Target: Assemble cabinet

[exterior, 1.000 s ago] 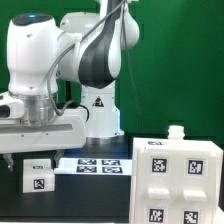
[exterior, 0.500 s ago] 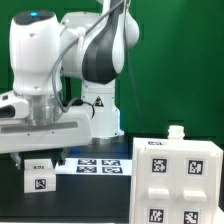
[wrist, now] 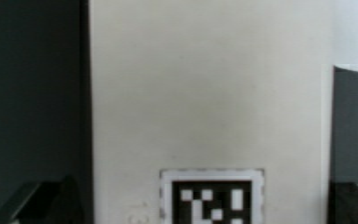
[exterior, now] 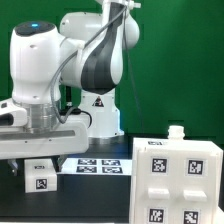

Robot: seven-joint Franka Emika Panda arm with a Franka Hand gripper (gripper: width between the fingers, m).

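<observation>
The cabinet body (exterior: 182,182), a large white box with several black-and-white tags on its face, stands at the exterior view's right. A small white cabinet panel (exterior: 40,176) with one tag lies at the left. My gripper (exterior: 40,161) hangs just above it, jaws wide open and holding nothing. In the wrist view the panel (wrist: 202,90) fills the middle, its tag (wrist: 211,197) near the edge. My gripper (wrist: 202,206) straddles the panel, with one dark finger (wrist: 48,202) on each side of it.
The marker board (exterior: 102,165) lies flat on the black table between the small panel and the cabinet body. A small white knob-like part (exterior: 177,130) shows at the top of the box. The arm's white base (exterior: 97,110) stands behind, against a green backdrop.
The arm has barely moved, still over the small panel. The jaws stayed open.
</observation>
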